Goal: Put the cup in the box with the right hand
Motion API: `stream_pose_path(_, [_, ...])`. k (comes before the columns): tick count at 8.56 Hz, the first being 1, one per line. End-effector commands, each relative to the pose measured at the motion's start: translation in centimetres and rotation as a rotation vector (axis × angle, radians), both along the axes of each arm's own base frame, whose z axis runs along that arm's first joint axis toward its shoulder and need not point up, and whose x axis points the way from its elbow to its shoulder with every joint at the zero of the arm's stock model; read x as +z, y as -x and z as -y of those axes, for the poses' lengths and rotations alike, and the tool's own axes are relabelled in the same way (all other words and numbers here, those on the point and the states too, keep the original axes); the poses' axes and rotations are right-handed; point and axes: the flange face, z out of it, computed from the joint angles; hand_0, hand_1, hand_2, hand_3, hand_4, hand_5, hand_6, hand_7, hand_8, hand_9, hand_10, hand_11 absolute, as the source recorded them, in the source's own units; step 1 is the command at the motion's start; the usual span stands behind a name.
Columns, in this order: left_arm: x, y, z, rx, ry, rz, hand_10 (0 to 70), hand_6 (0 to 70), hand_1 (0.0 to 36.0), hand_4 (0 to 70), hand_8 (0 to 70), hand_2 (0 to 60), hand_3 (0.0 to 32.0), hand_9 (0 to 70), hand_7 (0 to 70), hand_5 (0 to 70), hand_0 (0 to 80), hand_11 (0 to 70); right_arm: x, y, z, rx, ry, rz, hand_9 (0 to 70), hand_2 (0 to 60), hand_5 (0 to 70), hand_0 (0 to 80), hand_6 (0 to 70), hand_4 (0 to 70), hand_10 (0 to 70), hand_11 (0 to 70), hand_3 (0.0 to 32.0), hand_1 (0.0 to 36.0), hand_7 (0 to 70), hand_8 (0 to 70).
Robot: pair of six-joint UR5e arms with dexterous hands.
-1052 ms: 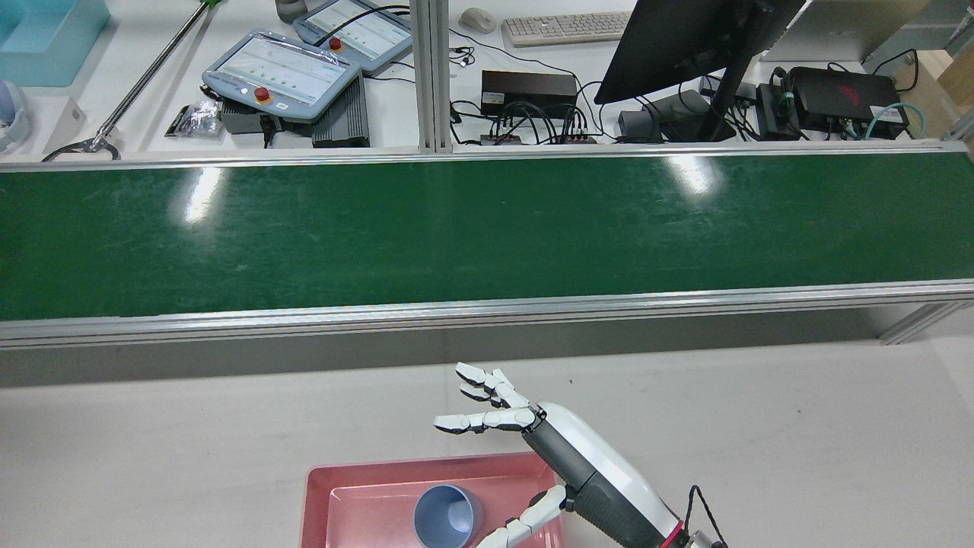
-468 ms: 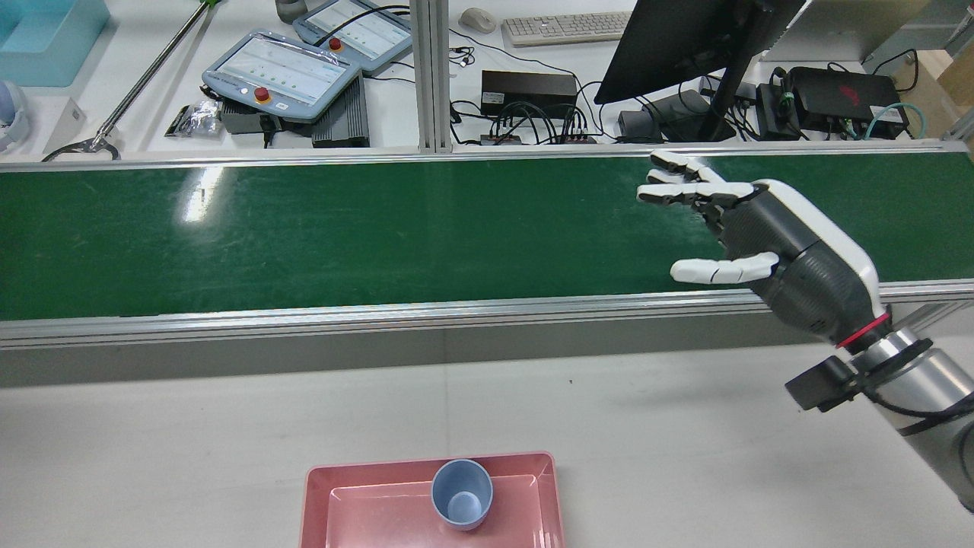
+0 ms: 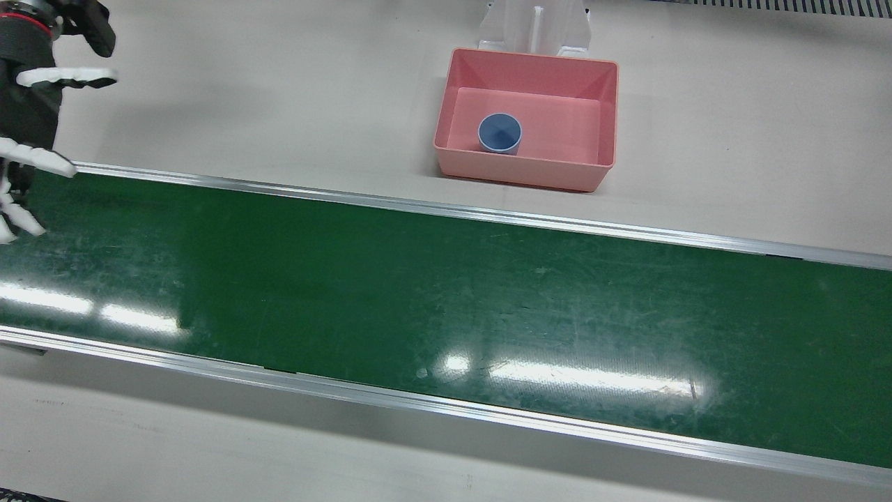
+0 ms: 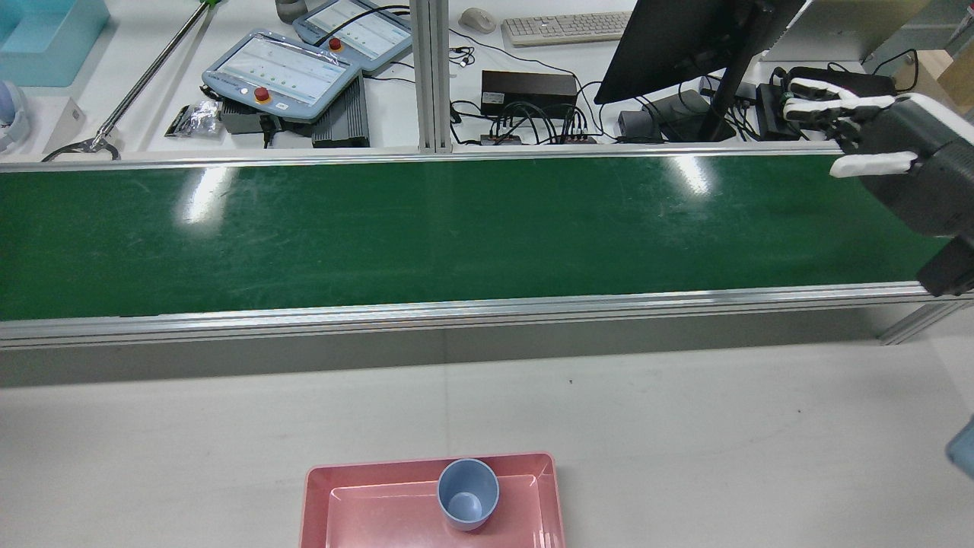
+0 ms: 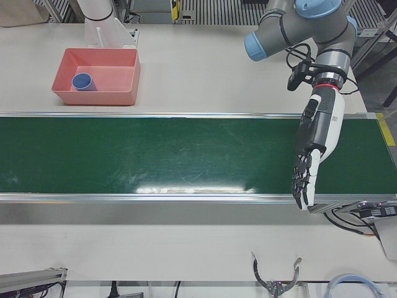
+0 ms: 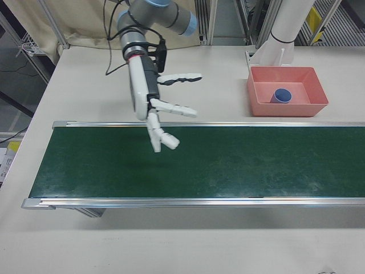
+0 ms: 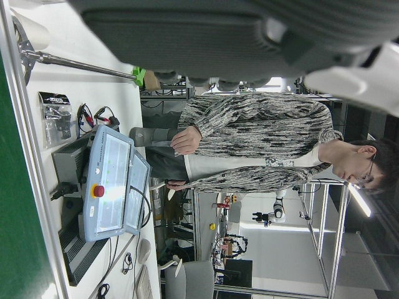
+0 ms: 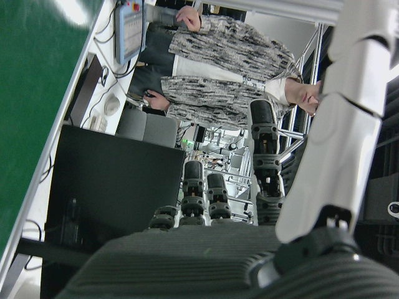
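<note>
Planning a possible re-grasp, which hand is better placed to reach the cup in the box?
Marginally the right hand, judging loosely: it is open at the belt's near edge. The left hand hangs farther from the cup in the box.

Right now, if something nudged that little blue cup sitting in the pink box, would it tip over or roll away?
The blue cup stands upright and looks like thin plastic, so probably light and easy to tip. It narrows toward its base, so it would likely roll in a curve. The pink box walls around it should stop it quickly.
</note>
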Motion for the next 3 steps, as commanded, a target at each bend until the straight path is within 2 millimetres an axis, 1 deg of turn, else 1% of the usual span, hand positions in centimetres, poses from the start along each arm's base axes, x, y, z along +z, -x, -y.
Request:
stream_pose_path(1, [0.1, 0.0, -0.1, 0.0, 0.003, -0.001, 0.0, 0.0, 0.0, 0.0, 0.0, 0.0, 0.0, 0.0, 0.0, 0.0, 0.0, 0.0, 15.4, -11.3, -1.6, 0.11, 0.05, 0.014, 22.2, 6.0, 5.7, 53.2, 6.9, 32.2, 5.5, 9.3, 0.0, 14.0, 23.8, 12.3])
stream_pose_path(2, [0.1, 0.0, -0.1, 0.0, 0.002, 0.001, 0.0, 0.0, 0.0, 0.0, 0.0, 0.0, 0.0, 0.0, 0.0, 0.0, 0.0, 0.0, 18.6, -13.0, -2.3, 0.146, 0.085, 0.021, 22.2, 3.1, 5.5, 53.0, 6.9, 33.4, 5.5, 9.3, 0.0, 12.7, 24.1, 12.3])
stream_pose_path(3, [0.0, 0.0, -0.1, 0.0, 0.001, 0.0, 0.0, 0.0, 0.0, 0.0, 0.0, 0.0, 0.0, 0.0, 0.0, 0.0, 0.0, 0.0, 19.8, -13.5, -3.7, 0.155, 0.115, 0.022, 22.2, 6.4, 5.5, 52.1, 7.0, 32.9, 5.4, 9.1, 0.0, 13.6, 24.5, 12.3])
